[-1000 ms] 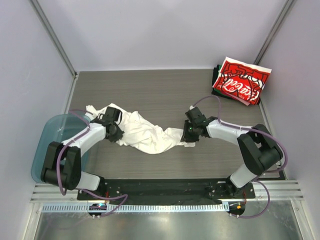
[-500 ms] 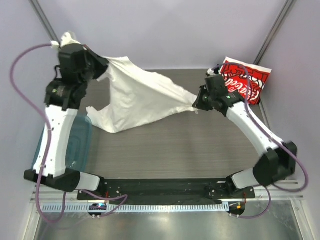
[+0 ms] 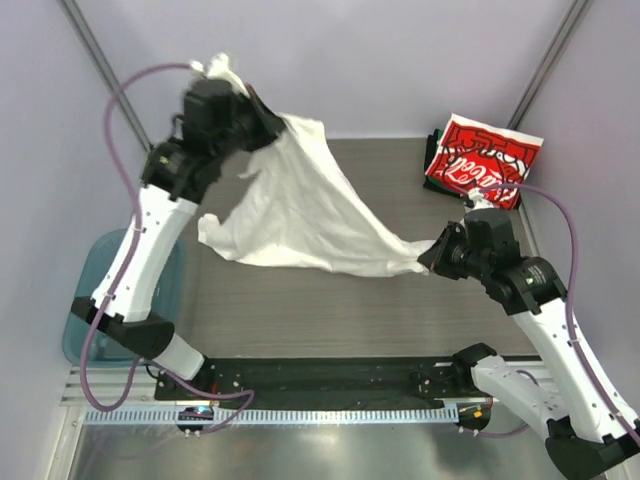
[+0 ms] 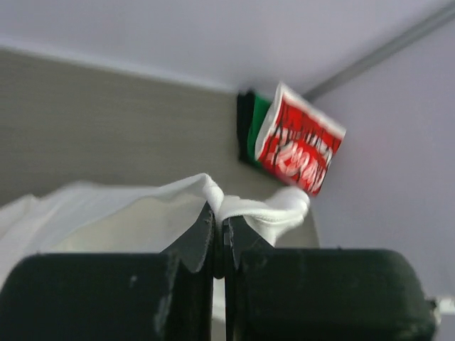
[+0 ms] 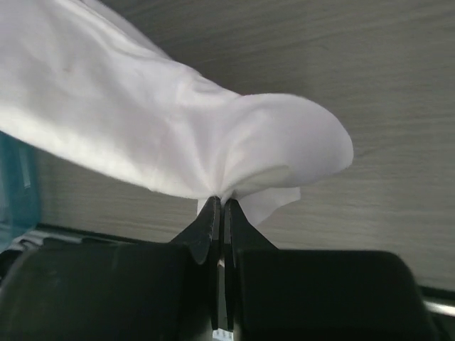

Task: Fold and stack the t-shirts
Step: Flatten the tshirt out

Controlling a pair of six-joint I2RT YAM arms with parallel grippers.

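The plain white t-shirt [image 3: 300, 215] hangs stretched in the air between my two grippers above the table. My left gripper [image 3: 272, 122] is raised high at the back left and is shut on a hemmed edge of the white shirt [image 4: 242, 207]. My right gripper [image 3: 428, 258] is lower, at the right, shut on another bunched edge of the white shirt [image 5: 178, 142]. A folded stack with a red t-shirt with white script on top [image 3: 480, 165] lies at the back right corner; it also shows in the left wrist view [image 4: 298, 142].
A teal translucent plastic bin [image 3: 105, 300] stands on the table's front left corner, partly behind my left arm. Grey walls close in the back and both sides. The grey wood-grain table [image 3: 330, 320] lies under the hanging shirt.
Both grippers lifted the white shirt off the table. My left gripper rose to the back left, then shifted right; my right gripper went back right, then came forward and higher. The shirt now hangs spread.
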